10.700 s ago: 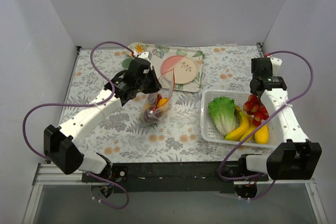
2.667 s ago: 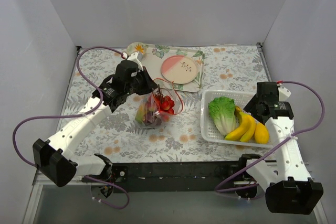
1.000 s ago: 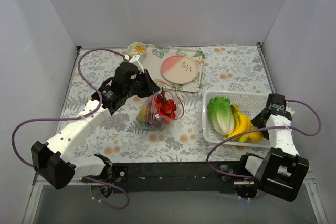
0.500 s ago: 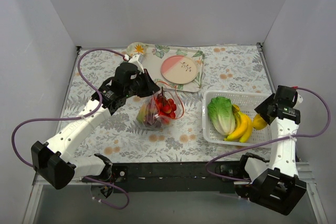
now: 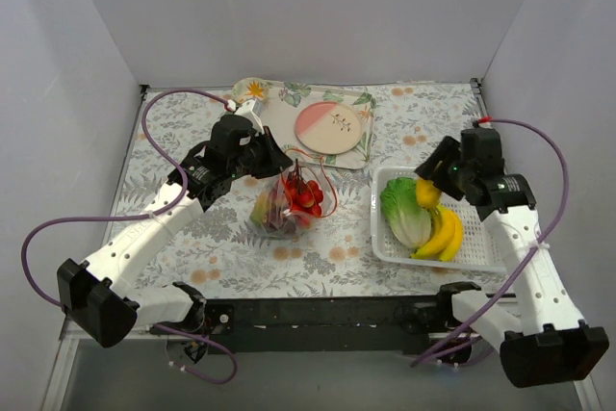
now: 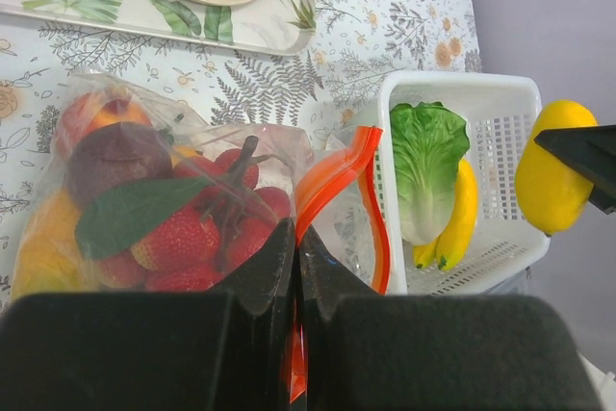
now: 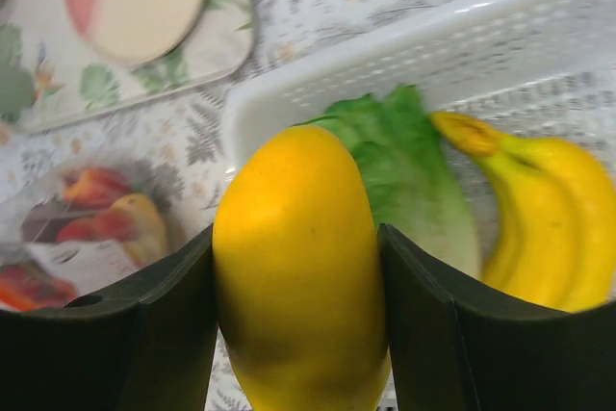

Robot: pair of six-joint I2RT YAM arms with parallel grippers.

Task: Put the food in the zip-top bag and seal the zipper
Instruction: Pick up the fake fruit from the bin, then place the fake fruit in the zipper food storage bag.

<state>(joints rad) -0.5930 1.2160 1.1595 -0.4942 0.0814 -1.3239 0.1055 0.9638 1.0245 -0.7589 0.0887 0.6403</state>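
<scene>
The zip-top bag stands left of centre, clear, holding strawberries, cherries and other toy fruit. Its red-orange zipper gapes open towards the basket. My left gripper is shut on the zipper strip at the bag's far edge. A yellow lemon-like fruit sits squeezed between the right gripper's fingers. It hangs over the basket's left end, above the lettuce, right of the bag.
The white slotted basket at the right holds the green lettuce and bananas. A leaf-patterned tray with a pink and cream plate lies behind the bag. Grey walls close in the table on three sides.
The right arm has lifted the yellow fruit from the basket's right end and carried it left over the lettuce. The left arm and bag have stayed still.
</scene>
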